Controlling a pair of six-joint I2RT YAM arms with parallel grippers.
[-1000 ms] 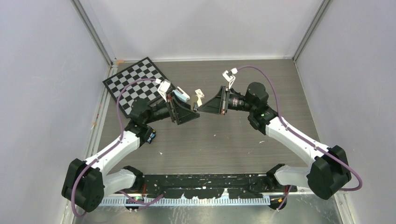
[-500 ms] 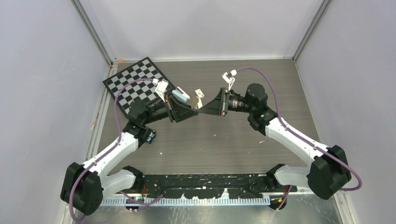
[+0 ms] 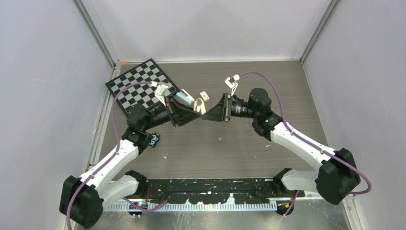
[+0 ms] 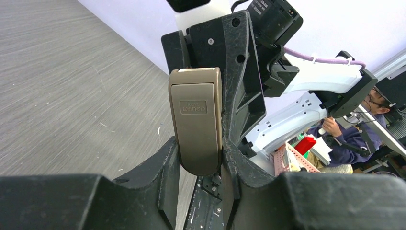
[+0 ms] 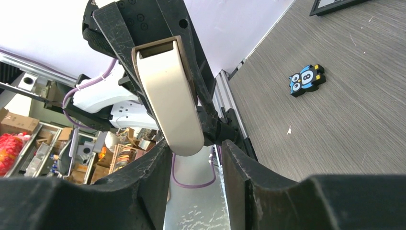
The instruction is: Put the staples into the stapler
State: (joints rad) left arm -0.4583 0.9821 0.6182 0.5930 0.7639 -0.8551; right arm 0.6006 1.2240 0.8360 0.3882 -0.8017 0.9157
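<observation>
Top view: one tan rounded block [image 3: 200,107] is up between two grippers, the left gripper [image 3: 195,111] and the right gripper [image 3: 206,114] nose to nose. One teal-topped stapler [image 3: 184,99] lies on the table [image 3: 215,148] just beyond the left gripper. One small white box [image 3: 204,96] sits near it, and one checkerboard [image 3: 141,86] lies far left. Left wrist: both fingers are clamped on the block's sides, and its embossed word is too blurred to read. Right wrist: the jaws stand parted, with a gap on one side of the block. One blue-and-black owl gadget [image 5: 307,80] lies on the table
</observation>
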